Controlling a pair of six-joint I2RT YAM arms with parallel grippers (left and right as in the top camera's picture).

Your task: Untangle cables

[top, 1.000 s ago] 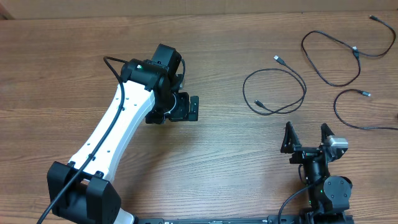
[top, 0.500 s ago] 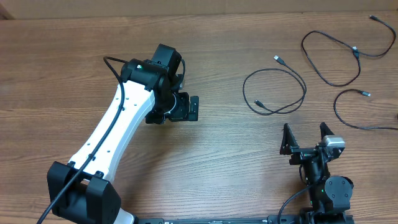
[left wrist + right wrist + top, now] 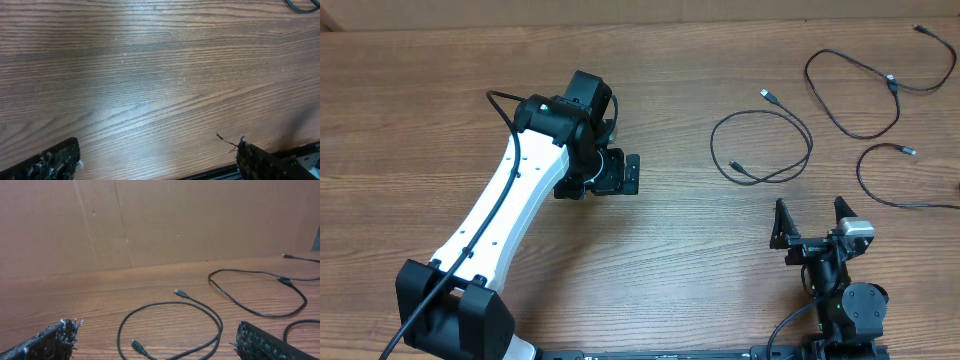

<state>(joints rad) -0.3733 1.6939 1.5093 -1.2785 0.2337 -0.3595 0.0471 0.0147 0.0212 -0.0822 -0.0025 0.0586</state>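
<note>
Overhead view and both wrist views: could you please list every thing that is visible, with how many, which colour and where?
loop cable: one, black, right of the table's middle, beyond the right tool
long cable: one, black, far right corner
curved cable: one, black, right edge, nearer the robot than the long cable
table: one, brown wood, under everything
cardboard wall: one, brown, behind the table's far edge
left arm: one, white and black, reaching over the table's left middle
left tool: one, black, open and empty above bare wood
right arm: one, black, at the near edge on the right
right tool: one, black, open and empty
</note>
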